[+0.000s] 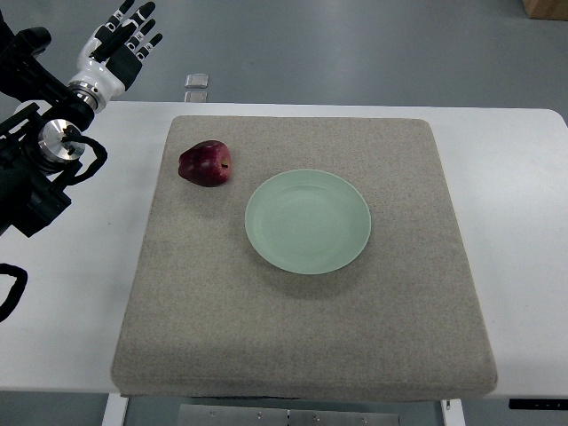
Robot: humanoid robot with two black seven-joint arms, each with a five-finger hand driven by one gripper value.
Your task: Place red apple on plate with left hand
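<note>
In the upper left of the grey fabric mat (302,337), a dark red apple with a glossy skin (205,164) is lying on its side, its stem end facing right and showing a small pale patch around the stalk hollow. The skin is deepening to near maroon on the left flank, with one bright highlight on top. The apple is resting directly on the mat, just beside and apart from the upper left rim of the round, pale green, shallow plate (308,221), which is sitting near the middle of the mat and holding nothing.

At the top left corner of the frame, the left hand, white and black with jointed fingers (122,46), is hovering beyond the far edge of the white table (80,311), above the grey floor. Its fingers (142,14) are standing spread and extended, pointing up and to the right, and are gripping nothing. The apple is lying well apart from them, lower and to the right, with bare table and the mat's corner between. The black arm linkage (40,169) is entering from the left edge over the table. Two small pale square objects (196,88) are lying on the floor above the mat's far edge.
</note>
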